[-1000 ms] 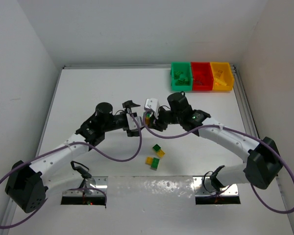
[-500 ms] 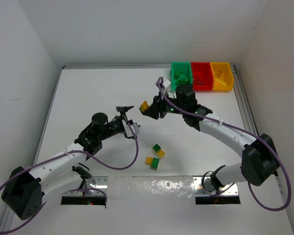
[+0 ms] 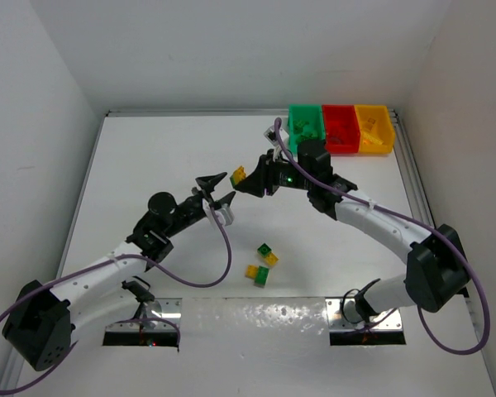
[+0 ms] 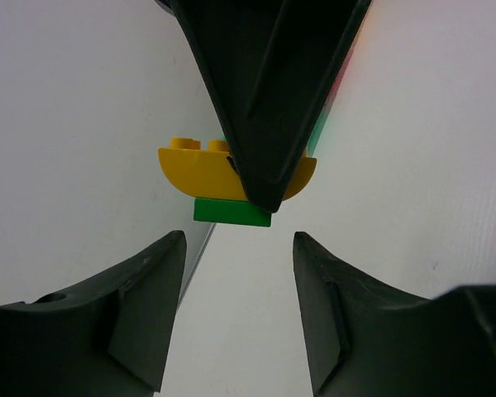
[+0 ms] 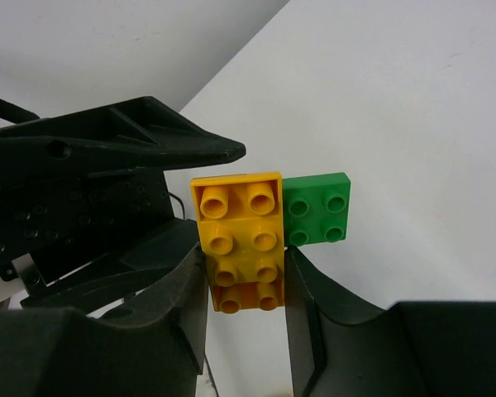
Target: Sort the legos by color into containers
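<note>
Left gripper point(image 3: 220, 188): jaws wide, nothing between them; tips aimed at the held bricks, just short of them; in its own wrist view only the finger ends show, the rest cut off by the bottom edge.
Yellow brick point(image 5: 237, 246): pinched by its long sides, studs facing the right wrist camera; its lower end sinks between the pads; from the left wrist a black finger covers its middle.
Green brick point(image 5: 316, 208): smaller, four studs, joined to the yellow brick's upper right side, clear of the fingers; from the left wrist only a thin strip below the yellow; in the top view too small to make out.
Right gripper point(image 3: 245, 181): jaws narrow, clamped on the yellow brick; near the green bin point(image 3: 306, 129), to its left.
Loose legos point(image 3: 264, 263): two yellow-and-green pairs on the table point(image 3: 149, 165) between the arms; whether each pair is clipped together cannot be told.
Containers: green bin, red bin point(image 3: 341, 128), yellow-orange bin point(image 3: 374, 129) in a row at the far right corner; pieces inside too small to count.
</note>
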### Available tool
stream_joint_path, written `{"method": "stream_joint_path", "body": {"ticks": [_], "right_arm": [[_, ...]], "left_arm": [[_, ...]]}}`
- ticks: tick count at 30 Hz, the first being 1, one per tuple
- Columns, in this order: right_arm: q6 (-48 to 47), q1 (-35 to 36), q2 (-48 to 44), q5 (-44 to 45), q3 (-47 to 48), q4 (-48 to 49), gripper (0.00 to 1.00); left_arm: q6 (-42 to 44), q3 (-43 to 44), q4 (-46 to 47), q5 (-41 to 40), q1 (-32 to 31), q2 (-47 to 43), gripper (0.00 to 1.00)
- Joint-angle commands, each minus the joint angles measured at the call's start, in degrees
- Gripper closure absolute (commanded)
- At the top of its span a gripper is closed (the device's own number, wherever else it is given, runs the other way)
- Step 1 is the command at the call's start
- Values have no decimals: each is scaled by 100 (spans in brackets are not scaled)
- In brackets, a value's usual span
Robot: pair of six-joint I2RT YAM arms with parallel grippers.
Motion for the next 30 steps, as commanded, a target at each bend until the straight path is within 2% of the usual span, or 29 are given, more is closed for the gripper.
{"method": "stream_joint_path", "body": {"ticks": [1,14,20,22,26,30], "right_arm": [[69,28,-131,-130,147,221,100],[-63,28,-132,-192,164,247,100],[-291,37,-123,-306,191,3,100],[-414,37,-167,-306,182,-95,100],[-467,37,-246,-253,129,-87,100],[-494,45,-264,-245,146,-78,100]], "left_arm": [[37,4,370,90,-50,-51,48],[-349,337,230,248,-50,168,50],[-702,619,213,249,-50,292,58],[-614,724,28,258,-50,318,58],[-456,699,-139,415,-50,309,65],[-307,681,-262,600,-50,318,66]]}}
